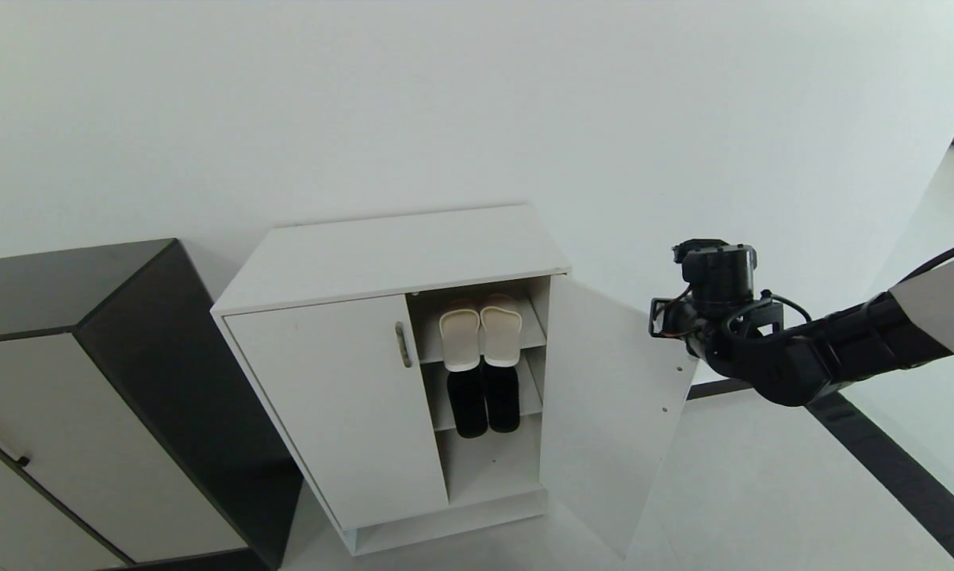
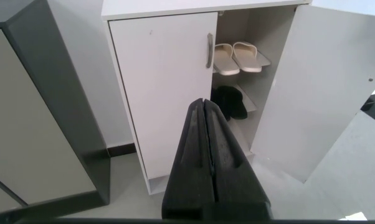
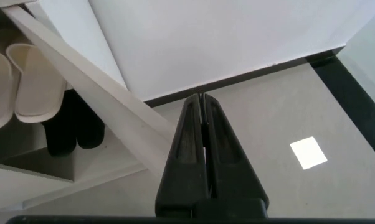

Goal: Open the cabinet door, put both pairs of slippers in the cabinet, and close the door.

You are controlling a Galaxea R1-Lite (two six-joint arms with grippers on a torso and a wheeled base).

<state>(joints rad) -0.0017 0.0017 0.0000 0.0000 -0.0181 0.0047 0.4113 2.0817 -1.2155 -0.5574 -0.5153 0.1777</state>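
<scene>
The white cabinet [image 1: 389,254] stands against the wall with its right door [image 1: 611,396] swung open and its left door [image 1: 342,412] closed. A white pair of slippers [image 1: 480,333] lies on the upper shelf, and a black pair [image 1: 484,400] on the shelf below. My right gripper [image 1: 660,319] hangs shut and empty just outside the open door's upper outer edge [image 3: 94,93]. The right wrist view has the white slippers [image 3: 19,81] and black slippers [image 3: 75,130] beyond that gripper [image 3: 202,99]. My left gripper [image 2: 203,106] is shut and empty, facing the closed door [image 2: 162,81] from some distance.
A dark cabinet with pale doors [image 1: 88,357] stands close to the left of the white one. The closed door carries a metal handle [image 1: 402,345]. The cabinet's bottom shelf [image 1: 488,468] holds nothing. A black floor strip [image 1: 889,460] runs along the right.
</scene>
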